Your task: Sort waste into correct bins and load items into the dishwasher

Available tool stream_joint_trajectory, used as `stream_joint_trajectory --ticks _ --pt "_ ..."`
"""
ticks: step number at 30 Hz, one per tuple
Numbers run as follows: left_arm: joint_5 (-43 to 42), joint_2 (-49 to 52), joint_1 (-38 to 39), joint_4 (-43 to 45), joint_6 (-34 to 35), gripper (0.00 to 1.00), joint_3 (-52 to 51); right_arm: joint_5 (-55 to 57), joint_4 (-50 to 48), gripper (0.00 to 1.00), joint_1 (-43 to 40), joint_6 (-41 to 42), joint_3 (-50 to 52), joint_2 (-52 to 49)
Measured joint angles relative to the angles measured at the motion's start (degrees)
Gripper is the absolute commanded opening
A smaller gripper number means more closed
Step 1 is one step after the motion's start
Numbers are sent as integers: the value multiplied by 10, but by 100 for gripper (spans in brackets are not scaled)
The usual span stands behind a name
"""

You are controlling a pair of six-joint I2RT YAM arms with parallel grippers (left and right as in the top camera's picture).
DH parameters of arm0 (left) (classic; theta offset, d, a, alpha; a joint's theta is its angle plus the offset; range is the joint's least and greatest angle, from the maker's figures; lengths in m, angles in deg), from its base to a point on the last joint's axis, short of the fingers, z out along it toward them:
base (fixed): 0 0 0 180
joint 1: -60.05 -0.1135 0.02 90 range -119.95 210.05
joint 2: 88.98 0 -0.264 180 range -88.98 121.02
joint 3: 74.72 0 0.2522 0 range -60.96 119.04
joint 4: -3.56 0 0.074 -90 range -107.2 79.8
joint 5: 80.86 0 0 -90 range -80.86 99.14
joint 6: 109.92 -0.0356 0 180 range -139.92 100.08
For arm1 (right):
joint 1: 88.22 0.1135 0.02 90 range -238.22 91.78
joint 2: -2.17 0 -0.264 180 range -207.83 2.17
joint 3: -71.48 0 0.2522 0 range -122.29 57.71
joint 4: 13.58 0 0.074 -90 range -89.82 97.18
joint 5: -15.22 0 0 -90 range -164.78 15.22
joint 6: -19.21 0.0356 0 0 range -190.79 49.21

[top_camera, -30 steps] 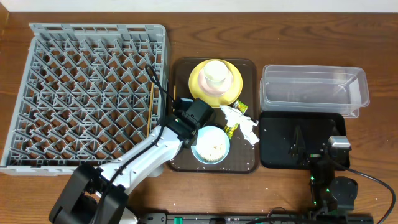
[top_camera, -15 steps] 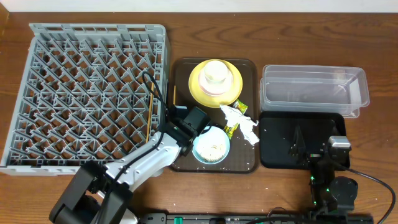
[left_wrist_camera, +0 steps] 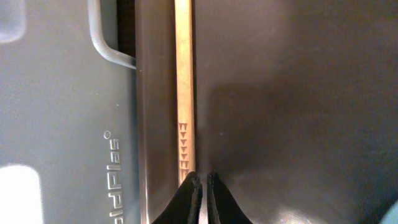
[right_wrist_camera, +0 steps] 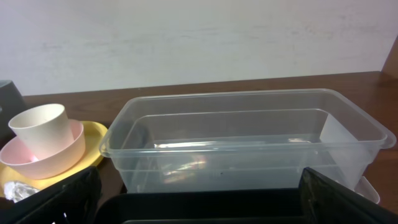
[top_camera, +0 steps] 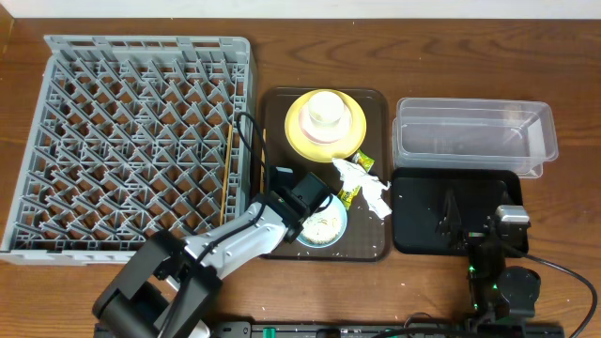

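Dish rack (top_camera: 131, 141) fills the left of the table (top_camera: 563, 56), one chopstick (top_camera: 228, 164) along its right edge. Brown tray (top_camera: 362, 235) beside it carries yellow plate (top_camera: 296, 127), blue bowl (top_camera: 329, 225), tissue (top_camera: 371, 188). Clear tub (top_camera: 474, 136) and black tray (top_camera: 418, 202) sit on the right. Left end effector (left_wrist_camera: 200, 182) is low over the brown tray's left strip, fingers pressed together at the near end of a second chopstick (left_wrist_camera: 185, 93); can't tell if they grip it. Right end effector (top_camera: 448, 216) is spread wide over the black tray.
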Motion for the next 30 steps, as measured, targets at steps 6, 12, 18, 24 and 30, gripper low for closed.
stream_joint_trajectory --ticks 6,12,18,24,30 --pt "9 2 0 5 1 8 0 0 0 99 0 0 0 0" --pt "14 2 0 -6 1 8 1 0 0 99 0 0 0 0" --pt "42 2 0 -15 1 8 2 0 0 99 0 0 0 0" --pt "40 9 0 -2 14 8 2 0 0 99 0 0 0 0" --pt "25 20 1 17 16 8 3 0 0 99 0 0 0 0"
